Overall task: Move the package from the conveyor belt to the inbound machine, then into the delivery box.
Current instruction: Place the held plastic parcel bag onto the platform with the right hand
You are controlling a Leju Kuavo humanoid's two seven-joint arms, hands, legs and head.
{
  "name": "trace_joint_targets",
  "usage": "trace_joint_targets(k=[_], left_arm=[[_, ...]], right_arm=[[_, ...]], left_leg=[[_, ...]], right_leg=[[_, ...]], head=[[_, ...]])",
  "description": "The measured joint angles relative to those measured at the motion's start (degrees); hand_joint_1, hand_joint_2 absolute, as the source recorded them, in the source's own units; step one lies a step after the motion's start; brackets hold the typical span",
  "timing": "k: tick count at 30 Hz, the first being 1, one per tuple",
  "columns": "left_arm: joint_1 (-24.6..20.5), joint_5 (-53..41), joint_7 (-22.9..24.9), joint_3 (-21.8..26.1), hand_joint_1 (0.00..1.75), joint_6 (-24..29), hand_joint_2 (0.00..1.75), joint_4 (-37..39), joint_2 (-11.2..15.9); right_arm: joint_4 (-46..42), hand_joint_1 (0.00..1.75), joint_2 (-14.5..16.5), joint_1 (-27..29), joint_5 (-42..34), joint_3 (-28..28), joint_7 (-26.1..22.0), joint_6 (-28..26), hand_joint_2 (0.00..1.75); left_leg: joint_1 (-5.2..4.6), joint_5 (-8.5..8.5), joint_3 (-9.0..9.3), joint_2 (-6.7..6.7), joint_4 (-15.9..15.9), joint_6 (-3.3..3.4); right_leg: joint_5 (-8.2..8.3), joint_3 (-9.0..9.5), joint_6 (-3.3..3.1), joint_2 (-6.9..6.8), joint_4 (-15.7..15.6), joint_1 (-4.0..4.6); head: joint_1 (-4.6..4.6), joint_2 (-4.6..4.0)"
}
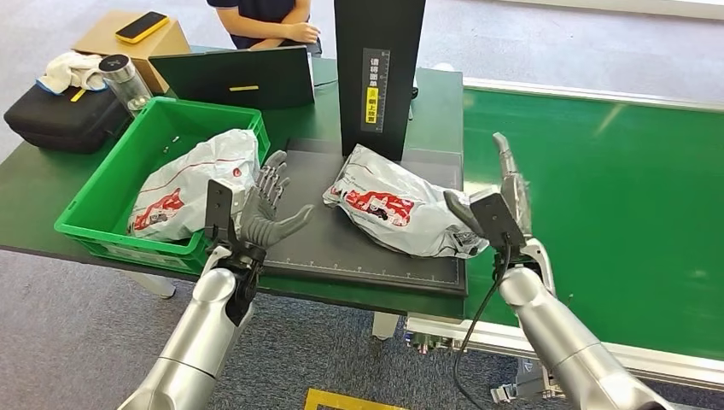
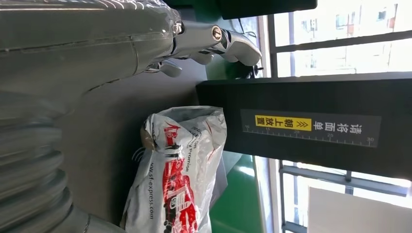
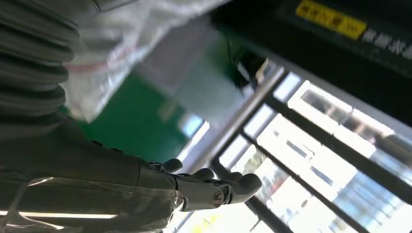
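Note:
A white package with red print (image 1: 395, 211) (image 2: 180, 170) lies on the dark pad of the inbound machine (image 1: 341, 248), in front of its black upright column (image 1: 378, 73) (image 2: 311, 126). My left hand (image 1: 269, 209) (image 2: 214, 41) hovers over the pad's left part, fingers spread and empty, a short gap from the package. My right hand (image 1: 510, 184) (image 3: 214, 187) stands at the package's right end, at the conveyor's edge, fingers stretched out with nothing in them. The green delivery box (image 1: 111, 201) at left holds a second white package (image 1: 198, 181).
The green conveyor belt (image 1: 615, 213) runs along the right. Behind the box stand a laptop (image 1: 235, 77), a black bag (image 1: 64, 115), a flask (image 1: 124, 81) and a cardboard carton (image 1: 137, 38) with a yellow phone. A person (image 1: 269, 21) sits behind the table.

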Motion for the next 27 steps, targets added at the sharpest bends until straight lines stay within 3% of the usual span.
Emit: trace_joint_targets(k=[5, 9, 16, 22, 27], left_arm=[[-0.1, -0.1, -0.4, 0.0, 0.00, -0.7, 1.75, 0.0, 0.3], [0.0, -0.5, -0.4, 0.0, 0.00, -0.8, 1.75, 0.0, 0.5], [0.1, -1.0, -0.4, 0.1, 0.00, -0.8, 1.75, 0.0, 0.5], [0.6, -2.1, 0.0, 0.5, 0.00, -0.9, 1.75, -0.1, 0.5], [0.9, -2.7, 0.2, 1.1, 0.00, -1.3, 1.75, -0.7, 0.5]], right_arm=[[-0.2, 0.00, 0.4, 3.0, -2.5, -1.2, 3.5, 18.5, 1.75], [0.8, 0.00, 0.4, 4.6, -4.8, -3.5, 4.4, 27.1, 1.75], [-1.2, 0.00, 0.6, 7.8, -7.0, -7.6, 3.0, 29.2, 1.75], [-14.7, 0.00, 0.7, 15.9, -7.0, -12.5, 2.5, 29.2, 1.75], [-25.2, 0.00, 1.3, 20.7, -5.2, -16.8, 0.4, 25.4, 1.75]], left_leg=[[0.00, 0.00, 0.00, -0.06, 0.0, 0.00], [0.00, 0.00, 0.00, -0.06, 0.0, 0.00], [0.00, 0.00, 0.00, -0.10, 0.0, 0.00], [0.00, -0.01, -0.02, -0.12, 0.0, 0.00], [0.00, -0.01, 0.00, -0.11, 0.0, 0.00]], right_leg=[[-0.01, 0.00, -0.01, -0.07, 0.0, 0.01], [-0.01, 0.01, -0.01, -0.06, 0.0, -0.01], [-0.02, 0.02, -0.01, -0.10, 0.0, 0.00], [-0.05, -0.01, -0.02, -0.11, 0.0, 0.00], [-0.05, 0.00, -0.01, -0.09, 0.0, 0.00]], head=[[-0.01, 0.01], [0.01, 0.01], [0.00, 0.01], [0.00, 0.00], [0.01, 0.02]])
